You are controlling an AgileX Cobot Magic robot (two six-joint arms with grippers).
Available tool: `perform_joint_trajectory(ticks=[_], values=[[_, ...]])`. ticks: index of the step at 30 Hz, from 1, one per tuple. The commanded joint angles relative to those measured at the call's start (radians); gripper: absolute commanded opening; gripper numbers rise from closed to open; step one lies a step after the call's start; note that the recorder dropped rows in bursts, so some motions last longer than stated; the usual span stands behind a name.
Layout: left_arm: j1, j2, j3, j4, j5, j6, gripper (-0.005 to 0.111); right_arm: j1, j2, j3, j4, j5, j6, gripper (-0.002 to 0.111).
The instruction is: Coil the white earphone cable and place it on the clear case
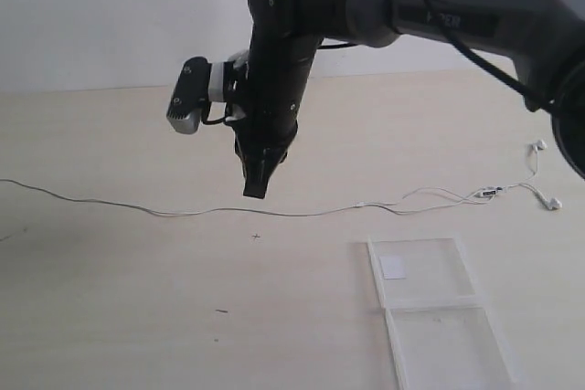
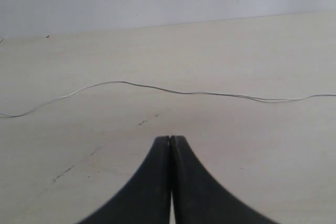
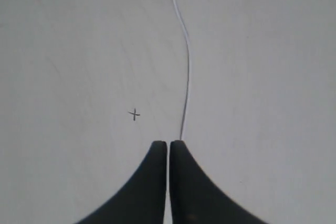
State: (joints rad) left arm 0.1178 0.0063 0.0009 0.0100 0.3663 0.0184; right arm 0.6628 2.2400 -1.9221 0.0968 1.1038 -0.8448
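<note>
The white earphone cable lies stretched out across the table, its inline remote and two earbuds at the right end. The clear case lies open and flat near the front right, with a white sticker inside. My right gripper reaches across the middle and hangs above the cable, shut with nothing in it. In the right wrist view the cable runs away from behind one fingertip of that gripper. My left gripper is shut and empty, with the cable lying on the table ahead of it.
A small pencilled cross marks the table just in front of the cable, below the right gripper. A grey camera block sticks out from the right arm's wrist. The wall bounds the table's far edge.
</note>
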Motion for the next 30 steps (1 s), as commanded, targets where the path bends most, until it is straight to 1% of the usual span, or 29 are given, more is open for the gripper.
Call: perform_joint_trajectory(ticks=[1,3,5,14,20,30], values=[[-0.001,-0.006,-0.001,-0.010,-0.009,0.004,0.000,0.000,0.041,-0.010,0.023,-0.011,0.004,0.017],[-0.001,-0.006,-0.001,-0.010,-0.009,0.004,0.000,0.000,0.056,-0.010,0.023,-0.039,0.017,0.024],[-0.001,-0.006,-0.001,-0.010,-0.009,0.004,0.000,0.000,0.066,-0.010,0.025,-0.070,0.060,0.027],[-0.001,-0.006,-0.001,-0.010,-0.009,0.004,0.000,0.000,0.114,-0.010,0.025,-0.137,0.087,0.028],[-0.001,-0.006,-0.001,-0.010,-0.009,0.004,0.000,0.000,0.126,-0.010,0.043,-0.196,0.087,0.045],[-0.001,-0.006,-0.001,-0.010,-0.009,0.004,0.000,0.000,0.132,-0.010,0.081,-0.234,0.089,0.046]])
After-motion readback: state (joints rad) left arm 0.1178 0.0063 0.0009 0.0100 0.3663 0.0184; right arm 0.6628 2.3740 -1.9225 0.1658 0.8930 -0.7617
